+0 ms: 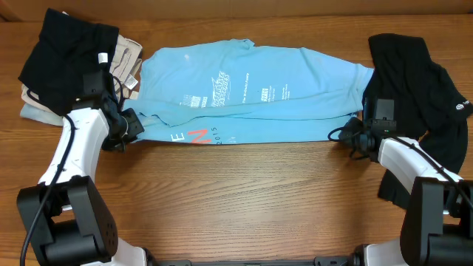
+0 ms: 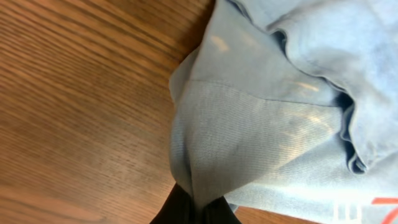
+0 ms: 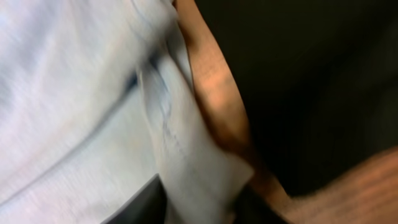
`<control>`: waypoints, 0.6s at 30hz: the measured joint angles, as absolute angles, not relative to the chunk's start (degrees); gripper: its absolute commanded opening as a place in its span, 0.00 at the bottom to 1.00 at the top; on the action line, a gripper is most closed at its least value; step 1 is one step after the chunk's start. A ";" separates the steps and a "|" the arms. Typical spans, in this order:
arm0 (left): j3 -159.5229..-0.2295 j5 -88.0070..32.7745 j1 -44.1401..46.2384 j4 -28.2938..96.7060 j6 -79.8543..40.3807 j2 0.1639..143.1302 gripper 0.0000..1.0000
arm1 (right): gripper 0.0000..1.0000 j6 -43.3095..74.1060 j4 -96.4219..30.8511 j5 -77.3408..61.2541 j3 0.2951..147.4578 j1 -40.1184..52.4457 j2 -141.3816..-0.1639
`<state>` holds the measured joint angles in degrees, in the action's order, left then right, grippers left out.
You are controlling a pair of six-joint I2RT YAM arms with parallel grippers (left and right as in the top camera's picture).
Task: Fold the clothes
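L gripper (image 2: 194, 206) pinches, R gripper (image 3: 199, 200) closes on blue tee (image 1: 251, 81) on wood table (image 1: 244, 199).

Readable text is all on the blue shirt (image 1: 251, 81). Near its front hem I read a white "E" (image 1: 177, 137), a red "N" (image 1: 196, 137) and a small "2015" (image 1: 216, 138). The white chest print (image 1: 222, 80) has several blocks, too small for me to read. Left wrist view catches a sliver of white and red lettering (image 2: 367, 208) at the frame edge, cut off and illegible. The black top (image 1: 414, 74) on my right has a small white logo (image 1: 463, 106) that I can't read. Right wrist view: no text.
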<state>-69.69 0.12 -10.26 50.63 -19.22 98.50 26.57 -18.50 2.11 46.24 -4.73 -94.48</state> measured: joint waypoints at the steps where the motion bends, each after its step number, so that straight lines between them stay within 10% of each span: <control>1: -70.65 0.12 -10.26 51.92 -18.98 98.50 0.04 | 0.17 26.50 -17.67 2.13 46.24 -4.73 -94.48; 4: -73.10 0.14 -10.26 54.98 -17.87 98.50 0.04 | 0.04 26.50 -17.56 2.33 46.22 -4.73 -94.48; 18: -88.82 5.19 -10.55 86.19 -12.80 98.74 0.04 | 0.04 26.74 -70.15 1.72 64.31 -10.68 -87.31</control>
